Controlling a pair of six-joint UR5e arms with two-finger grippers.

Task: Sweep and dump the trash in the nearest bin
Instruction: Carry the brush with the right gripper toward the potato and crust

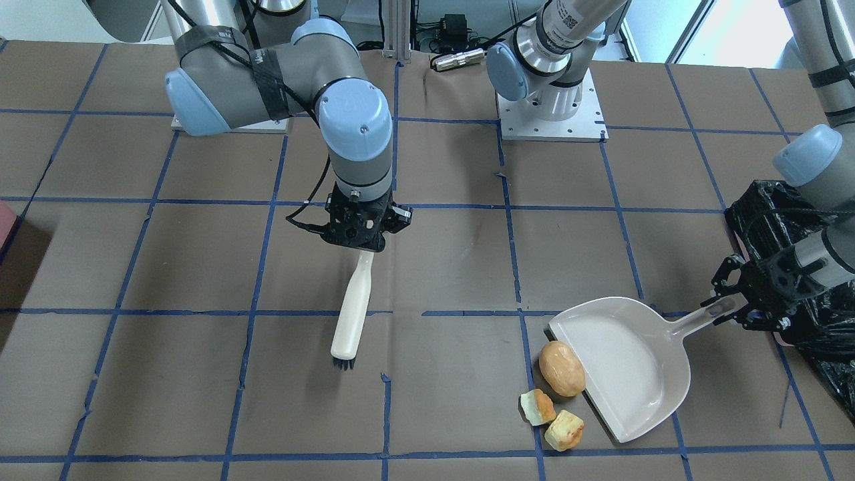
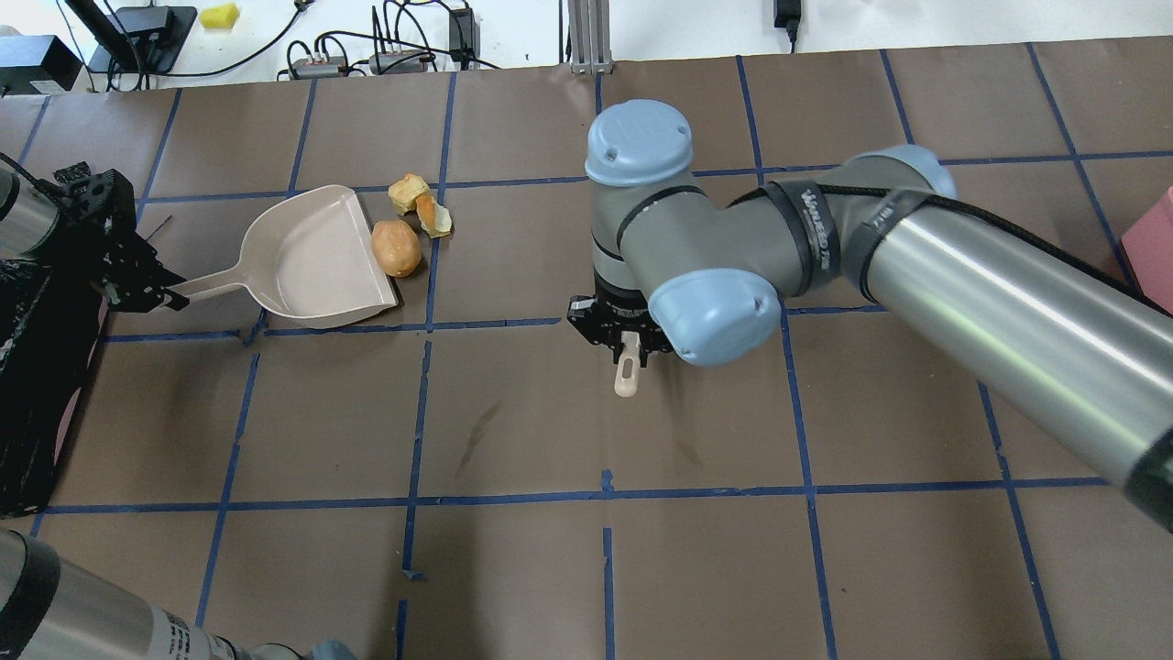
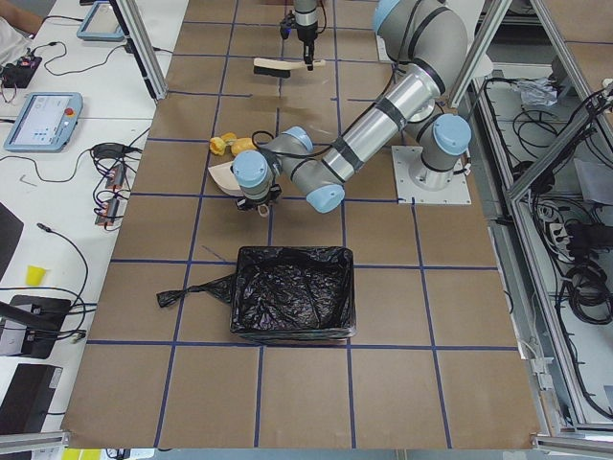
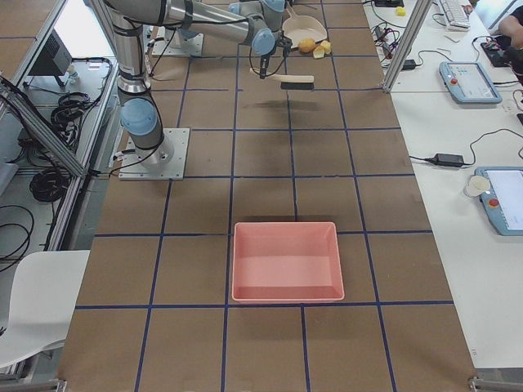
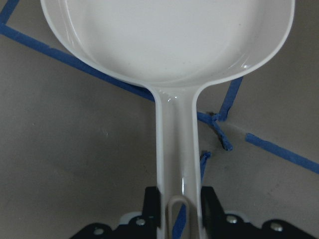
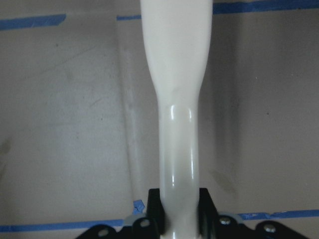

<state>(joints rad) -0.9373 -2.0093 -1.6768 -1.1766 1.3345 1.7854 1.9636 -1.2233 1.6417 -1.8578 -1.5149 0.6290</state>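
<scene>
The trash lies by the open lip of the white dustpan: a tan-orange potato-shaped lump touches the lip, and two yellowish chunks lie just beyond it. My left gripper is shut on the dustpan's handle. The black-bagged bin stands right behind that gripper. My right gripper is shut on the handle of a white brush and holds it near the table's middle, well apart from the trash. The brush's bristles point away from the robot.
A pink tray sits on the table at the robot's right end, far from the trash. Both arm bases stand at the robot's edge. Cables and power bricks lie beyond the far edge.
</scene>
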